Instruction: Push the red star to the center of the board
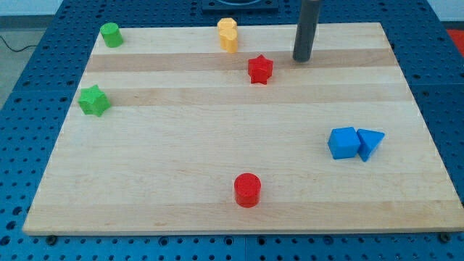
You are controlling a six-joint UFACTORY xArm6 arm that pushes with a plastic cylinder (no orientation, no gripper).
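Note:
The red star (260, 69) lies on the wooden board (217, 145) near the view's top, a little right of the middle line. My tip (301, 59) rests on the board just to the right of the star and slightly above it, with a small gap between them. The rod rises straight up out of the view's top.
A yellow block (228, 35) stands up-left of the red star. A green cylinder (111, 35) is at the top left and a green star (94, 100) at the left. A red cylinder (247, 190) is near the bottom. A blue cube (344, 143) touches a blue triangle (370, 143) at the right.

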